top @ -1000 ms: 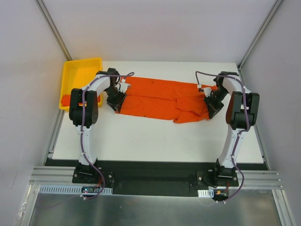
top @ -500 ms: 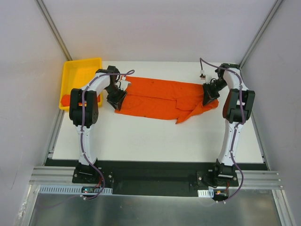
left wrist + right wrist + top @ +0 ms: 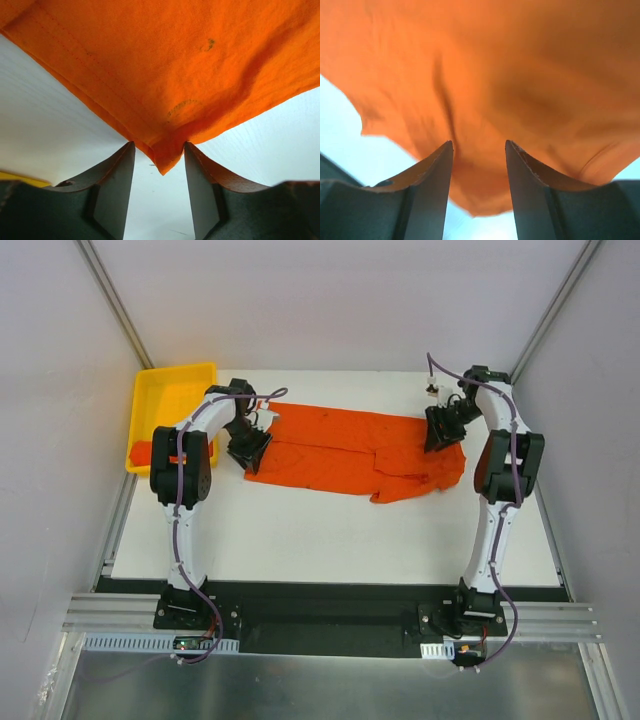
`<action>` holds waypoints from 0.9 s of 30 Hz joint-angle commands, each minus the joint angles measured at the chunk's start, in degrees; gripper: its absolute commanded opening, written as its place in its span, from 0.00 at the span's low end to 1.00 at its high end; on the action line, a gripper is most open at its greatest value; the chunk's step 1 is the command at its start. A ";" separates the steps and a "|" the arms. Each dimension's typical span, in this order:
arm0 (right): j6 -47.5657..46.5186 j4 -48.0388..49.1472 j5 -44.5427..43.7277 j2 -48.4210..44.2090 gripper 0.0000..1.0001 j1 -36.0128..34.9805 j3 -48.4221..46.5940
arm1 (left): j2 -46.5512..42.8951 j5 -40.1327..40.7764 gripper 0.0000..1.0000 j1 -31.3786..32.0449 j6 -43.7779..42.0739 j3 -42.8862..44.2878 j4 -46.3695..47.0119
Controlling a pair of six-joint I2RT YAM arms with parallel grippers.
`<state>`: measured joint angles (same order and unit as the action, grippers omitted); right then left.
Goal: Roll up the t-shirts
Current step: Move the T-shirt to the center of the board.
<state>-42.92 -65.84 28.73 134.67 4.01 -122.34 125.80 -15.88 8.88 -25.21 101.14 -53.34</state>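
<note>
Plain off-white walls (image 3: 330, 300) behind and to both sides, evenly and softly lit. Thin metal posts (image 3: 112, 300) slanting up along the back corners. White table (image 3: 330, 540) in the middle, with a black plate (image 3: 330, 615) and aluminium rail (image 3: 105, 618) at its near edge. Dull grey sheet metal (image 3: 330, 690) nearest the camera.

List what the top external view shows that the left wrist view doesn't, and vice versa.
Top external only: the whole t-shirt folded into a long strip, and the right hand at its other end. Left wrist only: hem stitching and a small dark speck on the cloth. Both: the left hand, open at one shirt corner, and the white table.
</note>
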 commanded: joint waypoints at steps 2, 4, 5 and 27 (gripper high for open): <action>-4.00 10.29 -4.55 -21.62 0.50 2.05 20.63 | -1.52 0.68 0.46 -0.80 -1.33 1.87 -2.38; -5.77 9.87 -4.65 -26.01 0.50 2.84 26.16 | -1.78 0.41 0.47 -0.80 -0.72 1.95 -2.56; -7.86 8.81 -3.95 -27.00 0.50 3.11 27.67 | -1.87 0.15 0.47 -0.80 -0.54 2.04 -2.47; -36.71 17.06 -12.91 -31.40 0.46 -13.85 47.63 | -1.52 -0.91 0.49 -1.06 1.13 3.18 -2.38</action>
<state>-72.07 -50.70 19.11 104.18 -9.08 -75.85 125.80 -15.97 8.51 -24.77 102.94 -53.93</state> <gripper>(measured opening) 0.466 0.490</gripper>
